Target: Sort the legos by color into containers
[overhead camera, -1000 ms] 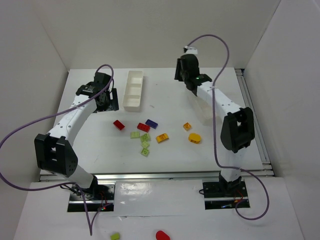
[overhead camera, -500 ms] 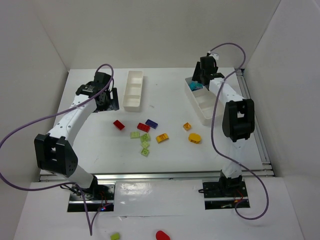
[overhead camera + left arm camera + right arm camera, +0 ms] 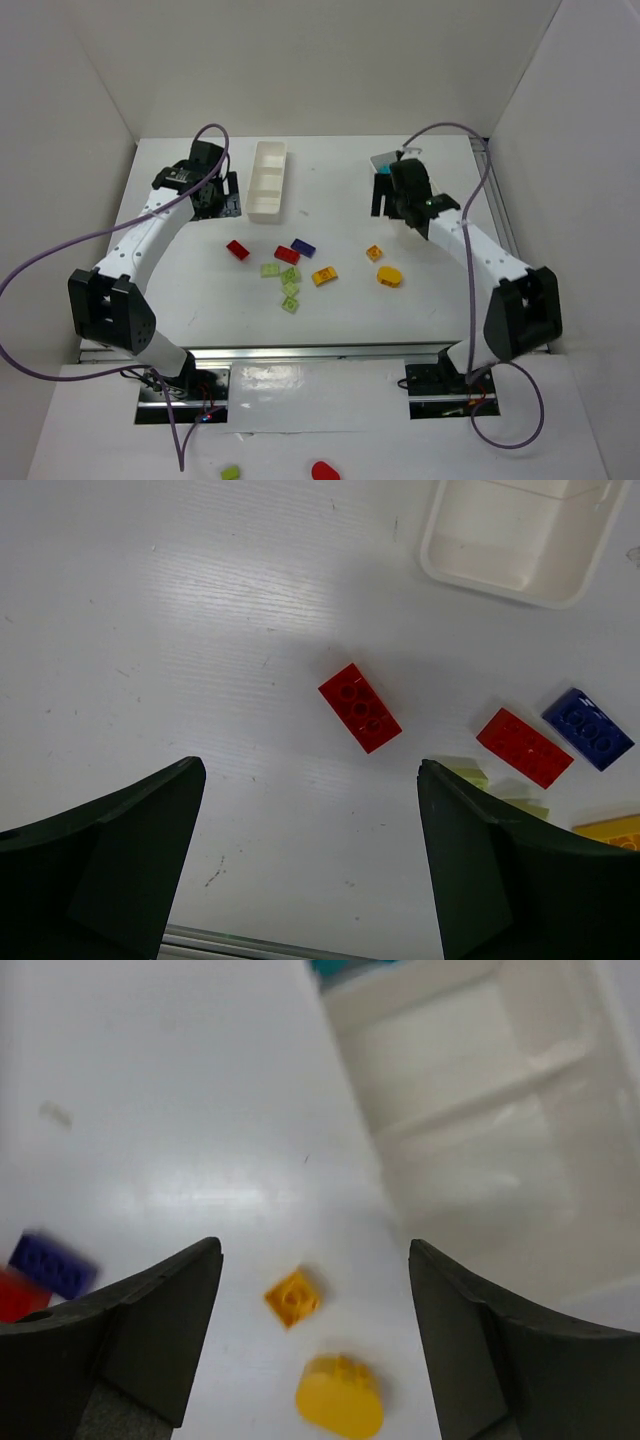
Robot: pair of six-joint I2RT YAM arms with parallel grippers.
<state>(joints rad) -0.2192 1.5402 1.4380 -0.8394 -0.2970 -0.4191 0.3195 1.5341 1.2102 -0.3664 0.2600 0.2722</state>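
**Pincers released: left pincer (image 3: 215,196) and right pincer (image 3: 385,198) hold nothing**

At the left of the white table (image 3: 180,290), the left pincer hangs with its fingers spread wide and nothing between them. Just to its right lies a long white plastic three-compartment tray (image 3: 266,216); the compartment seen from the left wrist (image 3: 500,585) is bare. Nearer the arms lies a flat red plastic brick (image 3: 360,707), alone and skewed.

Next come the light green flat bricks (image 3: 289,290), clustered close together. Just beyond them are a second red brick (image 3: 524,747) and a dark blue brick (image 3: 588,729), side by side. A yellow-orange oblong brick (image 3: 324,276) sits to the right of the greens. Further right are a small square orange brick (image 3: 294,1296) and a rounded yellow piece (image 3: 340,1397), near each other but apart.

Above that pair, the right pincer (image 3: 315,1250) hangs with its fingers parted and empty. To its right stands the second white divided tray (image 3: 480,1105), with a cyan brick (image 3: 345,965) in its far compartment.
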